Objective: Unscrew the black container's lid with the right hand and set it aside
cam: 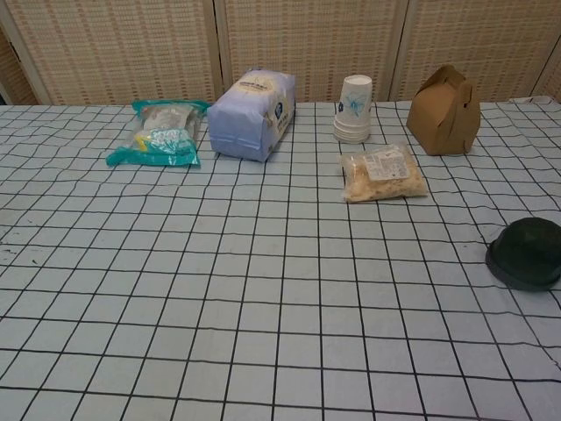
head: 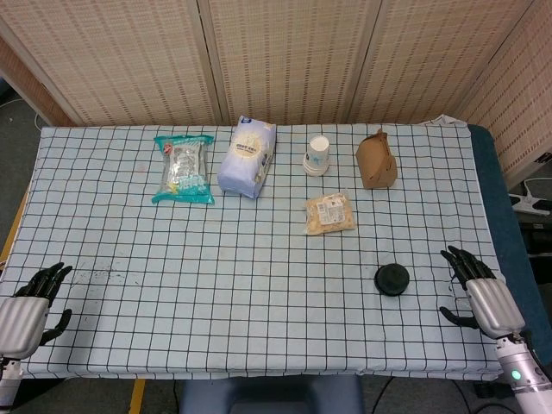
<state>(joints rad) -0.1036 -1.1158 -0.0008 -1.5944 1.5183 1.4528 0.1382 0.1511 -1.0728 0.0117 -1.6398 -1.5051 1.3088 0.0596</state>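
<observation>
The black container (head: 392,279) is a low round jar with its lid on, standing on the checked cloth near the front right; the chest view shows the same container (cam: 526,253) at the right edge. My right hand (head: 479,293) hovers at the table's right edge, fingers apart and holding nothing, about a hand's width right of the container. My left hand (head: 31,307) hovers at the front left corner, fingers spread and empty. Neither hand shows in the chest view.
Along the back stand a teal snack bag (head: 184,169), a pale blue flour-like bag (head: 247,156), stacked paper cups (head: 317,155) and a brown paper box (head: 377,159). A clear packet of yellowish food (head: 329,213) lies mid-table. A checked cloth (head: 241,293) covers the table.
</observation>
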